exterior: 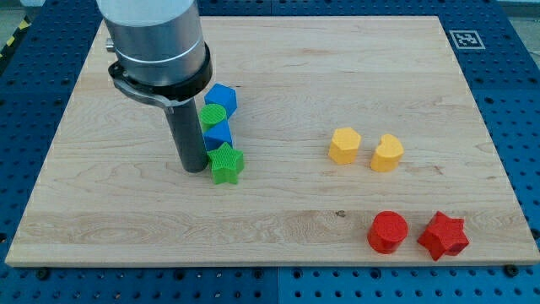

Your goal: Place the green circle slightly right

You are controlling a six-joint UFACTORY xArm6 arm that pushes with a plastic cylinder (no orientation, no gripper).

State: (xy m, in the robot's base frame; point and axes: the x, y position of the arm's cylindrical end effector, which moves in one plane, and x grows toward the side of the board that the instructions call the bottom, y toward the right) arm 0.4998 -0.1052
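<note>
The green circle (213,116) sits on the wooden board (278,211), in a tight column between a blue block (224,97) above it and a second blue block (218,135) below it. A green star (226,164) closes the column at its lower end. My tip (193,167) is at the foot of the dark rod, just left of the green star and below-left of the green circle. The rod stands against the column's left side and hides part of the green circle and the lower blue block.
A yellow hexagon-like block (344,144) and a yellow heart (387,153) lie right of centre. A red circle (388,232) and a red star (443,236) lie at the view's bottom right. The arm's grey body (156,38) looms at the top left.
</note>
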